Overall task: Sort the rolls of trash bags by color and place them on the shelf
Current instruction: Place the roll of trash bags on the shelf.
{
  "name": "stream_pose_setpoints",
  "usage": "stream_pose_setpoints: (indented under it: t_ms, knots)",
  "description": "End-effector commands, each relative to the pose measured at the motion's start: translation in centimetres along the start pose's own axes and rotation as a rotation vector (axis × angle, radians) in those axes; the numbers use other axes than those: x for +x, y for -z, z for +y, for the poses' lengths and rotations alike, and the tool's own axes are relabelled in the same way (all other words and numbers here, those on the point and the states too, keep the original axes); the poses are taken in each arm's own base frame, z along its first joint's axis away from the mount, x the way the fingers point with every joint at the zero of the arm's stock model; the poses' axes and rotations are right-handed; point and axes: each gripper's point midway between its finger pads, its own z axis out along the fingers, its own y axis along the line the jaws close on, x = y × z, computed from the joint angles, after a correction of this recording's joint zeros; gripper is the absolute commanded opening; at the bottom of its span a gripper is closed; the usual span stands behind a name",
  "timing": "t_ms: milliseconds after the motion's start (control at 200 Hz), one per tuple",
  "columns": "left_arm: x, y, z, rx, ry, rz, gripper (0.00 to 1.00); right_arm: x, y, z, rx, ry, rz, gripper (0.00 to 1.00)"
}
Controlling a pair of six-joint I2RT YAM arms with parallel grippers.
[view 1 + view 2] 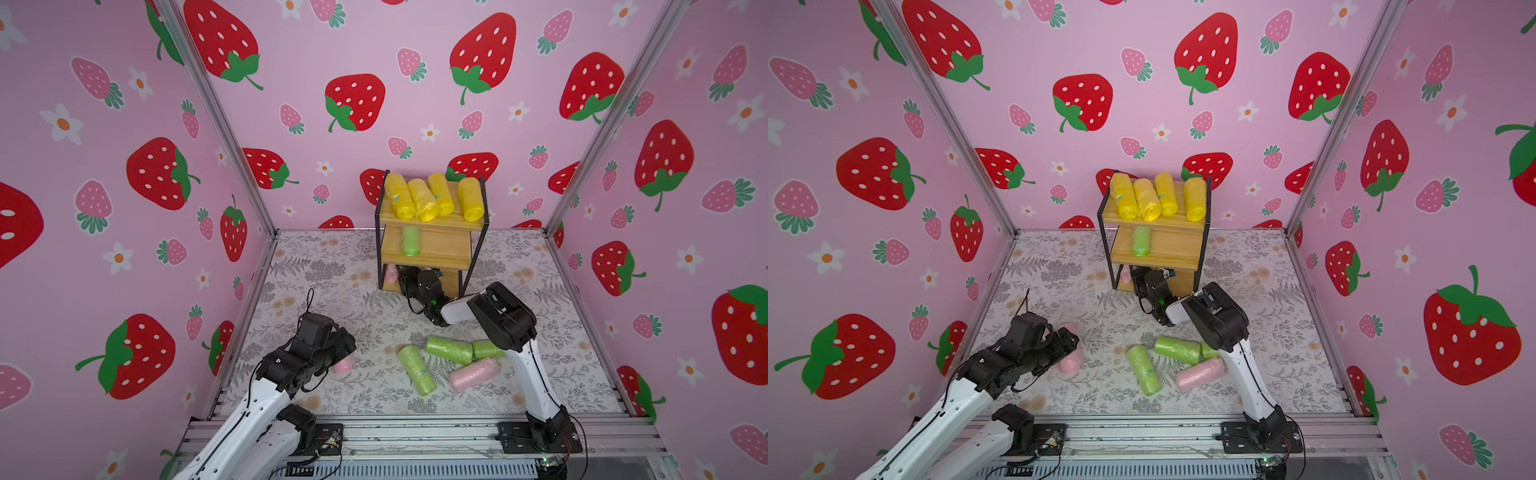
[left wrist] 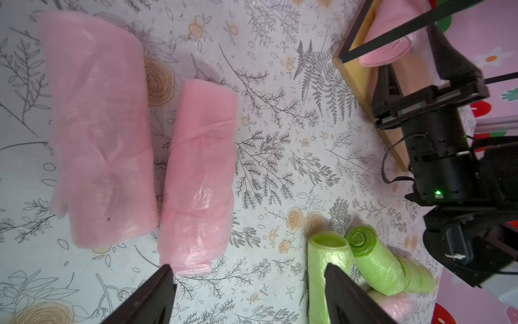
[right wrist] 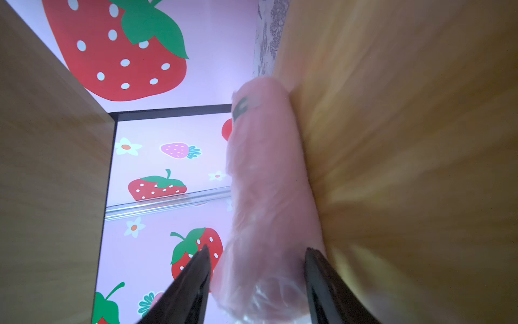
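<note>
The shelf [image 1: 432, 253] [image 1: 1167, 255] stands at the back of the table. Several yellow rolls [image 1: 424, 199] lie on its top board and one green roll [image 1: 410, 241] on the middle board. My right gripper [image 1: 409, 279] [image 3: 256, 249] reaches into the bottom tier. Its jaws are open around the near end of a pink roll [image 3: 266, 182] [image 1: 391, 274] that lies on the bottom board. My left gripper [image 1: 347, 345] [image 2: 248, 269] hangs open and empty over the table. Two pink rolls [image 2: 98, 126] [image 2: 199, 174] lie just beyond its fingertips.
Three green rolls [image 1: 415, 370] [image 1: 449, 350] [image 1: 487, 349] and one pink roll [image 1: 473, 374] lie together on the floral table in front of the right arm. Pink strawberry walls close the table on three sides. A metal rail [image 1: 415, 432] runs along the front.
</note>
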Motion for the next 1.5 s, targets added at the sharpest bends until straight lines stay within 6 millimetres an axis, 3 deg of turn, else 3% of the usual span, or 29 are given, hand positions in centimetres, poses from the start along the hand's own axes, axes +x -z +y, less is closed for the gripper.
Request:
stream_pose_setpoints:
  t_ms: [0, 115, 495, 850, 1011, 1246, 1371, 1496]
  knots:
    - [0.6, -0.1, 0.2, -0.004, 0.032, 0.061, 0.88, 0.1, 0.9, -0.6, 0.018, -0.030, -0.012, 0.59]
    - [0.6, -0.2, 0.4, -0.005, 0.053, 0.080, 0.88, 0.5, 2.3, -1.3, 0.032, -0.031, -0.020, 0.59]
    - [-0.2, -0.7, 0.6, 0.011, 0.030, 0.092, 0.88, 3.2, 7.7, -0.3, 0.043, -0.002, 0.046, 0.59]
    - [-4.3, -2.7, 0.7, -0.095, -0.071, 0.131, 0.83, 6.4, 13.8, -2.2, 0.075, 0.013, 0.135, 0.59]
    - [-6.0, -3.7, 0.8, -0.152, -0.101, 0.101, 0.80, 6.9, 15.5, -1.4, 0.088, 0.083, 0.170, 0.60]
    - [-6.1, -5.5, 1.9, -0.205, -0.096, 0.115, 0.79, 7.4, 18.5, 0.5, 0.184, 0.278, 0.243, 0.61]
    - [-6.0, -7.0, 2.0, -0.202, -0.094, 0.133, 0.79, 7.8, 21.1, 1.9, 0.302, 0.478, 0.298, 0.63]
    - [-6.2, -8.0, 2.1, -0.224, -0.101, 0.150, 0.78, 6.9, 24.0, 3.4, 0.345, 0.609, 0.279, 0.65]
